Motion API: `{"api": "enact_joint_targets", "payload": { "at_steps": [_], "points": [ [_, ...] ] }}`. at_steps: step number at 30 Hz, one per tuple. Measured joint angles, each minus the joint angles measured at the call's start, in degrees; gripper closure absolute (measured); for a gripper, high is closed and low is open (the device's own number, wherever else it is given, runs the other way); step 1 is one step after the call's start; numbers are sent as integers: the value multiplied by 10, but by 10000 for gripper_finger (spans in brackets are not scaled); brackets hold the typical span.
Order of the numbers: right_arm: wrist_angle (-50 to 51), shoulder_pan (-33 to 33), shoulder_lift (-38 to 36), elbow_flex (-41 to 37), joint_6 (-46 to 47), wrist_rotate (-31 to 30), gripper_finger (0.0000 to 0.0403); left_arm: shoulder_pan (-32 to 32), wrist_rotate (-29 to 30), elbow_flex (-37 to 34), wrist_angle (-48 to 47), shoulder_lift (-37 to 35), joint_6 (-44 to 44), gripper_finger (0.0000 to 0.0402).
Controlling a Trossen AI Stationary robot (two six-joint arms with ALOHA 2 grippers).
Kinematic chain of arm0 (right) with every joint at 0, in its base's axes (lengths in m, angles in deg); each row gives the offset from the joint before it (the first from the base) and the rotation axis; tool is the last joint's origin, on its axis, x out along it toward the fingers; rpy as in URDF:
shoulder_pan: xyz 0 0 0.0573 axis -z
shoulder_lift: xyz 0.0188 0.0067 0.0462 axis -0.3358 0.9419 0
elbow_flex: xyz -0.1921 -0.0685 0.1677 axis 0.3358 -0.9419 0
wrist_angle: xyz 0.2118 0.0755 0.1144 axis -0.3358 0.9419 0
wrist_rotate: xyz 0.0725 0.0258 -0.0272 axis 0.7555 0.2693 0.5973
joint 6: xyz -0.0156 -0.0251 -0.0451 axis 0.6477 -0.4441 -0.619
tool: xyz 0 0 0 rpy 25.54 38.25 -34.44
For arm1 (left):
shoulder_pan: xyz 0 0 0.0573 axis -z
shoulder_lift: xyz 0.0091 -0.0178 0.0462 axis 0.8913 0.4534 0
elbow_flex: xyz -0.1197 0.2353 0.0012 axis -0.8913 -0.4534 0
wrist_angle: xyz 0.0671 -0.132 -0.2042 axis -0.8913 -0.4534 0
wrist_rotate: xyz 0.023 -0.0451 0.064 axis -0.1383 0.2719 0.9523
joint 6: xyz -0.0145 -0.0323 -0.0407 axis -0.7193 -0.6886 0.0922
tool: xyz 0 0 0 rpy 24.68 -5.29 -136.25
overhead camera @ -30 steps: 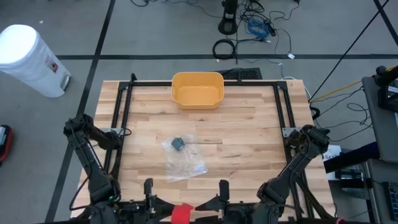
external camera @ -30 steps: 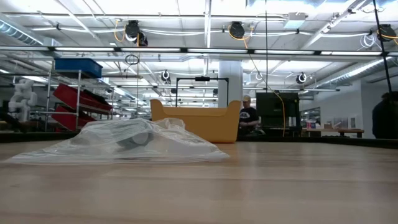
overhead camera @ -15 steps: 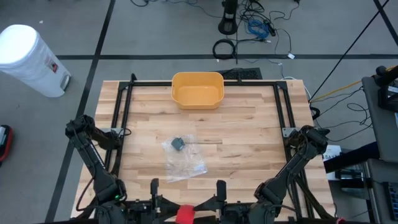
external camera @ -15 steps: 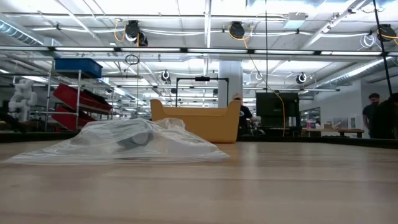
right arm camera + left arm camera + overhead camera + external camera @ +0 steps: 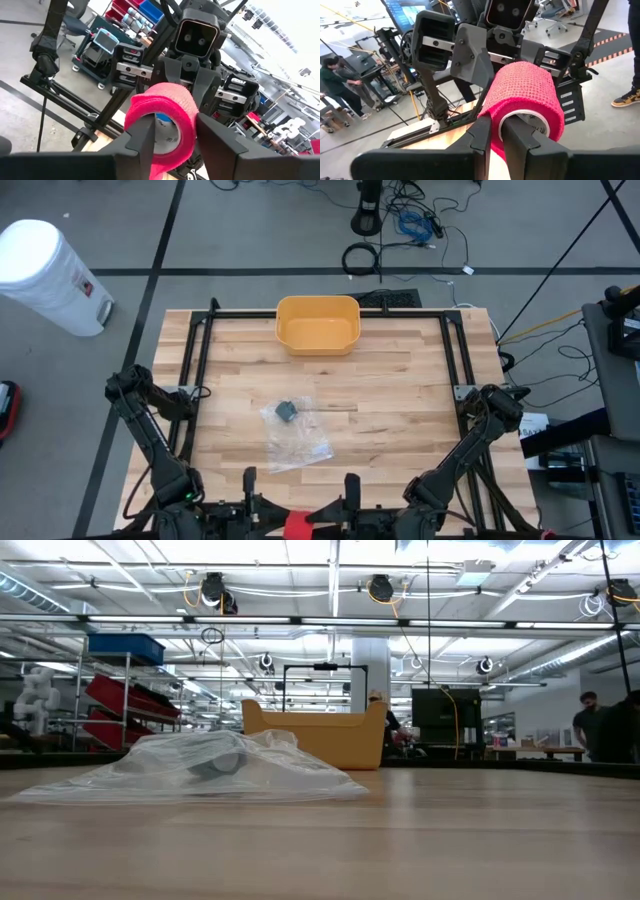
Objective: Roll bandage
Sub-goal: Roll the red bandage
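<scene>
A pink-red bandage roll with a white core hangs above the table's near edge, between my two grippers, which face each other. My left gripper is shut on the roll's wall. My right gripper comes at the roll from the other side. It is open: one finger stands before the mouth of the core and the other beside the outer wrap. I cannot tell whether either finger touches. The low view shows neither gripper. My left gripper has one finger inside the roll's hollow core and one outside, with the pink wall pinched between them at the end facing it. The fingers point level, coming from the table's left, along the roll's axis. The roll is lifted clear of the table.
A clear plastic bag with a small grey thing in it lies at mid-table. A yellow bin stands at the far edge. A black frame borders the tabletop. People move in the room beyond the table.
</scene>
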Motion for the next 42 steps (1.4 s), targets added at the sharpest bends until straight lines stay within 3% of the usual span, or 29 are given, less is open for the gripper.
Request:
{"api": "enact_joint_targets", "payload": {
  "at_steps": [14,27,33,42],
  "points": [
    [0,1,0,0,-1,-3,385,0,-2,0,-2,0,-1,359],
    [0,-2,0,0,0,2,386,26,19,0,31,0,20,241],
    [-3,-8,0,0,-9,1,386,47,89,0,35,-1,50,233],
    [-14,-15,0,0,-14,-2,385,63,91,0,-7,11,30,233]
  ]
}}
